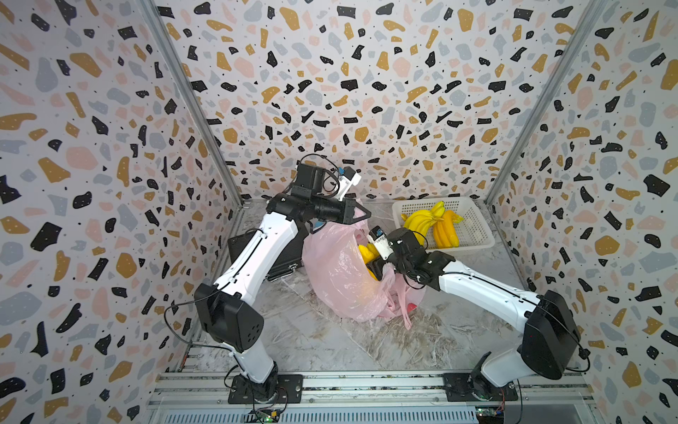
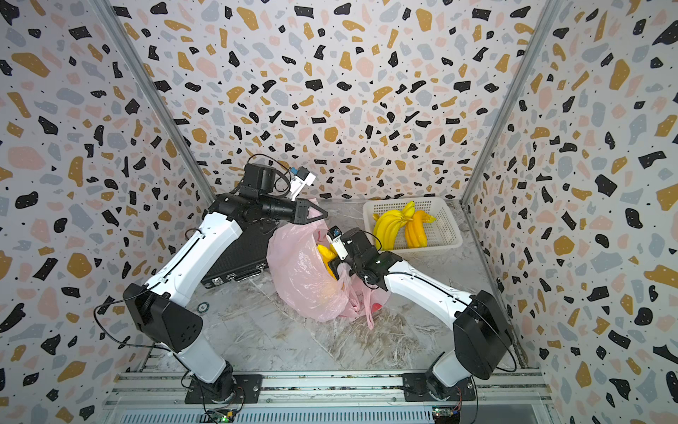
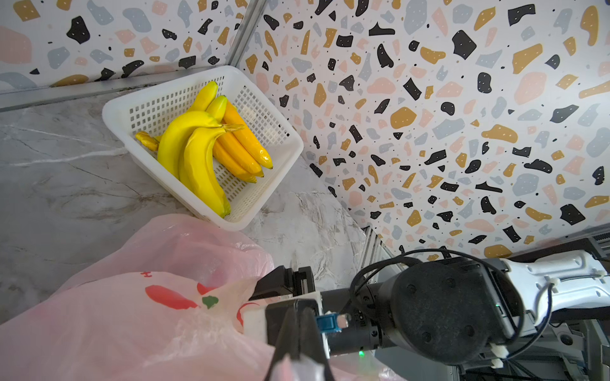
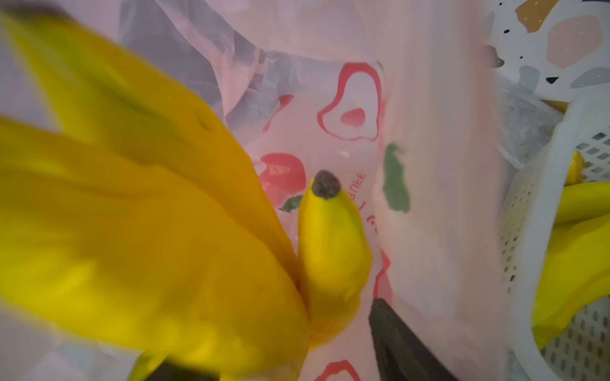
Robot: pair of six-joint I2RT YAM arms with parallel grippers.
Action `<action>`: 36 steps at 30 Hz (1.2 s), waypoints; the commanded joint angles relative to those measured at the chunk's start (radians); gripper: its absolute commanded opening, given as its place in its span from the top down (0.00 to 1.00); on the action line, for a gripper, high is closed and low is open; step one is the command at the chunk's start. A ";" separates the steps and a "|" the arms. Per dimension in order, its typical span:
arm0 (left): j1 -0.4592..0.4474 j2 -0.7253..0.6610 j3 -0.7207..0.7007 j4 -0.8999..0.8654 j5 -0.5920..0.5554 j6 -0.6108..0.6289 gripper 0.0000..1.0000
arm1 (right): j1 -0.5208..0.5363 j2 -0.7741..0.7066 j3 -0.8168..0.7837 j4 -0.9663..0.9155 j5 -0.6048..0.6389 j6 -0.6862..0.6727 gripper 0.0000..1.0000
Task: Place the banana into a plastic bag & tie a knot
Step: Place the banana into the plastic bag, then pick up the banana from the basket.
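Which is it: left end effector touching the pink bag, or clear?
Touching. In the left wrist view the left end effector is shut on the pink bag.

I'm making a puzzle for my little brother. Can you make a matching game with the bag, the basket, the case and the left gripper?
Things:
1 plastic bag
2 basket
3 case
4 left gripper

Descriptions:
A white, with bananas in it
B shut tight
C black
D pink

Pairs: 1-D, 2-A, 3-C, 4-B.
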 commanded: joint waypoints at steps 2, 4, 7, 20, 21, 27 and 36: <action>0.011 -0.023 -0.018 0.038 0.010 0.001 1.00 | -0.002 -0.045 0.063 -0.049 -0.046 0.018 0.23; 0.014 -0.027 -0.022 0.039 0.007 0.000 1.00 | -0.003 -0.055 0.085 -0.084 -0.008 0.017 0.22; 0.018 -0.032 -0.027 0.038 -0.002 -0.001 1.00 | -0.009 -0.079 0.111 -0.129 0.063 0.029 0.21; 0.026 -0.036 -0.046 0.041 -0.010 -0.002 1.00 | -0.273 -0.148 0.218 -0.224 0.119 0.198 0.05; 0.028 -0.036 -0.047 0.041 -0.010 -0.002 1.00 | -0.308 -0.131 0.231 -0.236 0.114 0.217 0.04; 0.029 -0.035 -0.052 0.049 -0.002 -0.003 1.00 | -0.477 -0.010 0.300 -0.288 0.123 0.263 0.02; 0.041 -0.030 -0.061 0.050 0.009 0.004 1.00 | -0.724 0.169 0.347 -0.302 0.014 0.184 0.17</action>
